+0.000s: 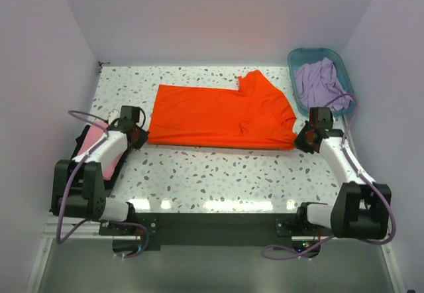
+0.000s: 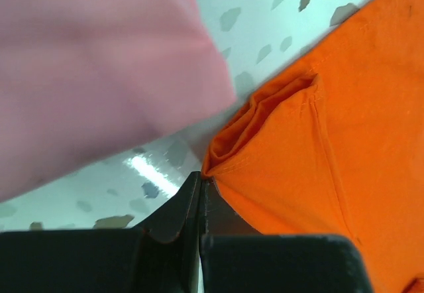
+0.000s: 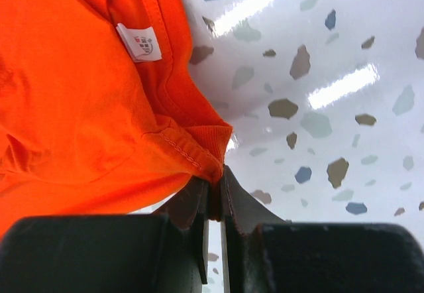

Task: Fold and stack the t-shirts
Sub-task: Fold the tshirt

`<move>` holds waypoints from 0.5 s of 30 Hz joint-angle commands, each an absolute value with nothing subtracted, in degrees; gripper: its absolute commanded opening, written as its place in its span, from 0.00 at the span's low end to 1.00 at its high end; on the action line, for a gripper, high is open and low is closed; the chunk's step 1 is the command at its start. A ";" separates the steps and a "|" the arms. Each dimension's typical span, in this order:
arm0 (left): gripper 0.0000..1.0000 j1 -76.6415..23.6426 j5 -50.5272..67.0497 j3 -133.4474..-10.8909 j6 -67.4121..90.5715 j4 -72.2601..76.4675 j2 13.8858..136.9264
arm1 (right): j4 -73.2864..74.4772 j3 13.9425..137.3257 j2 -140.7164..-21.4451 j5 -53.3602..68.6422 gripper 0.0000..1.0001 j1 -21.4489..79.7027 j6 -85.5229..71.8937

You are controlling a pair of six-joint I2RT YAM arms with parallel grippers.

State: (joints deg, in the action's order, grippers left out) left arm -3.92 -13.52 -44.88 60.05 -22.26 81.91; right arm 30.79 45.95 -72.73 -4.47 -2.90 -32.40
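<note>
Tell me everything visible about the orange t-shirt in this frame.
The orange t-shirt is soft bright cloth, lying flat and partly folded across the speckled table, with one sleeve sticking out toward the far side. A white label shows at the neck. The left tool pinches its near left corner, the right tool its near right corner.

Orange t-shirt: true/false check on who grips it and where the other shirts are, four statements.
1. The left gripper is shut on a corner of the orange t-shirt. True.
2. The right gripper is open, clear of the cloth. False: its fingers pinch the orange hem, near the white neck label.
3. The lavender t-shirt lies in the teal basket. True.
4. The pink t-shirt is stacked on the orange one. False: it lies beside it by the left arm, with bare table between them.
</note>
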 commanded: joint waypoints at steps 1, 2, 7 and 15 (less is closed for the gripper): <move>0.00 -3.87 -18.81 -40.79 62.40 -26.28 75.00 | 36.37 43.86 -66.46 -4.49 0.04 -4.13 -32.08; 0.00 -3.87 -18.81 -38.87 63.10 -27.24 73.58 | 37.08 43.42 -65.14 -4.13 0.04 -4.22 -32.17; 0.00 -3.87 -19.07 -34.37 64.86 -31.11 63.22 | 43.85 42.28 -55.74 -2.99 0.14 -4.22 -32.69; 0.67 -3.87 -19.68 -36.82 60.39 -36.56 51.61 | 48.95 49.02 -50.27 -2.98 0.75 -4.22 -31.03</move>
